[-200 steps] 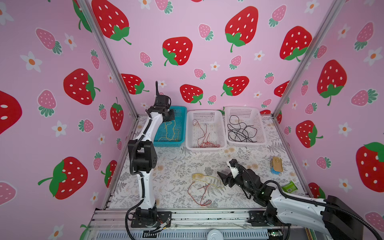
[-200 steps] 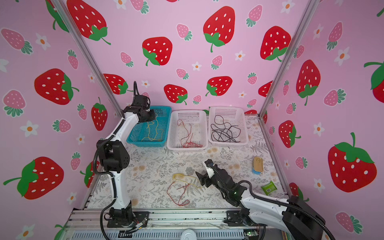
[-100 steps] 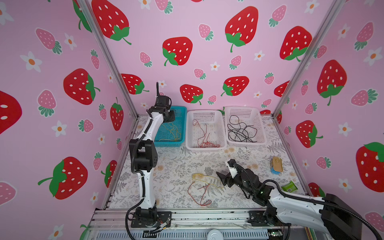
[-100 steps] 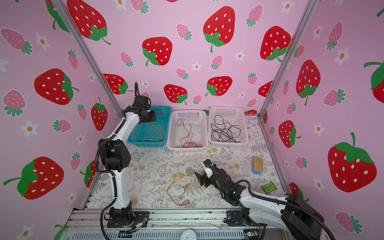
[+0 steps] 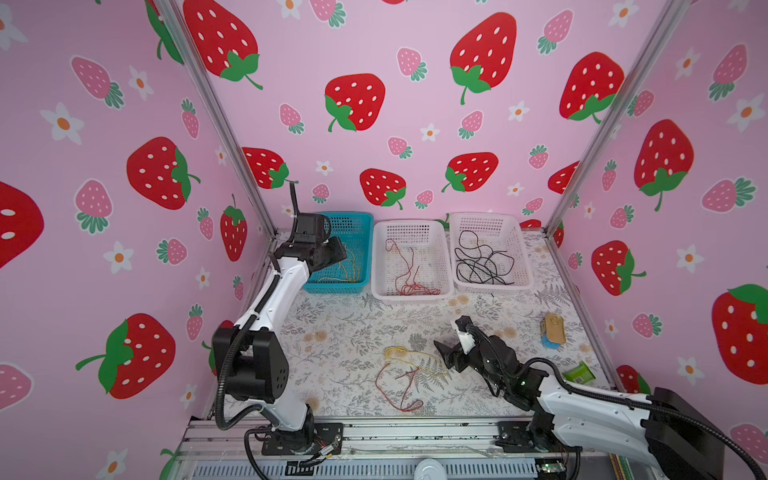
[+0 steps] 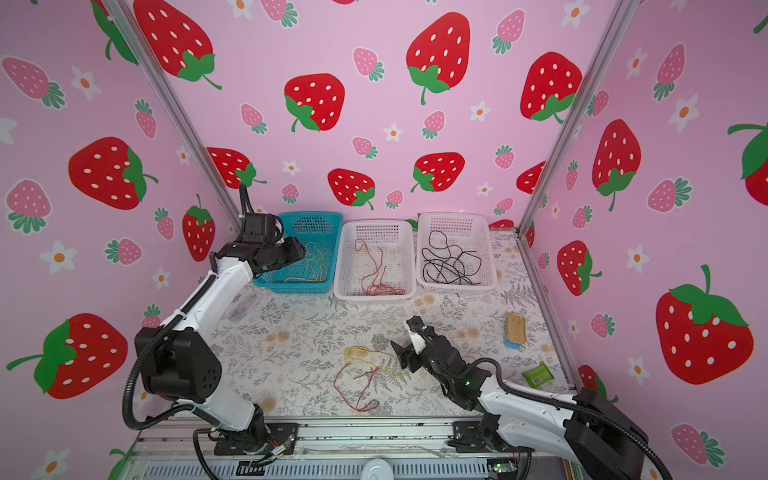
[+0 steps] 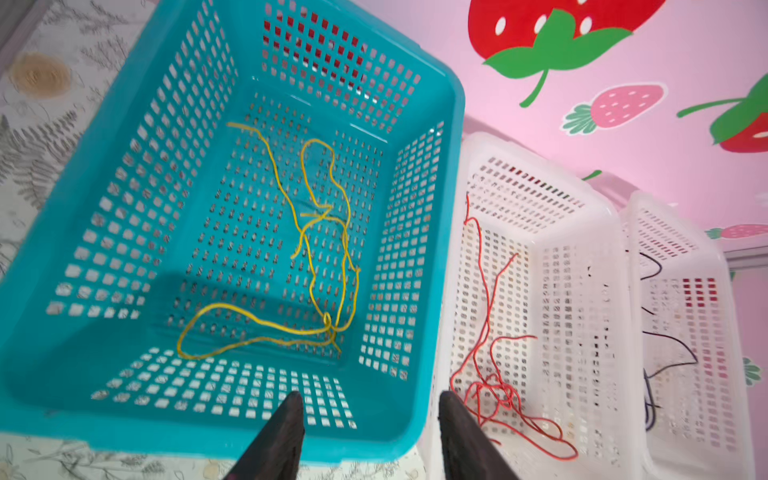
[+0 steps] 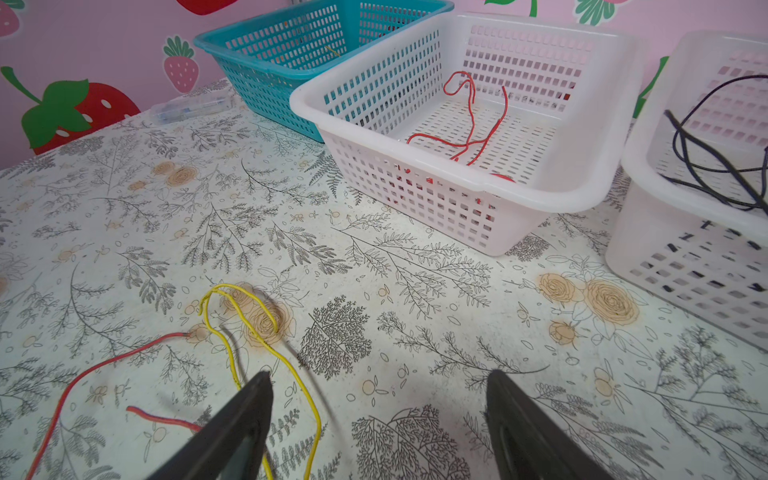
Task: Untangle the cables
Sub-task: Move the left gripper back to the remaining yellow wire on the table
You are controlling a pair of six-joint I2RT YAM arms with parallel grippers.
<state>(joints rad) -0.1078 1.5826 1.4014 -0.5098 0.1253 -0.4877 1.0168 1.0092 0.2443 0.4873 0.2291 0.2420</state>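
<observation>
Left wrist view: left fingers [image 7: 282,436] now parted above yellow cable [image 7: 328,321].

Baskets [image 5: 409,225] three, arms [image 5: 282,286] two, cables [image 7: 328,324] three colours.

Up at eleven o'clock, the left arm is stretched far out, left gripper [image 5: 338,253] parted and empty. From five o'clock the right arm reaches in low, right gripper [image 5: 449,336] spread wide, empty, pointing toward ten.

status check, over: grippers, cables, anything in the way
Left gripper open, empty, over blue basket with yellow cable. Right gripper open beside red-yellow tangle on table. Nothing blocking it.
</observation>
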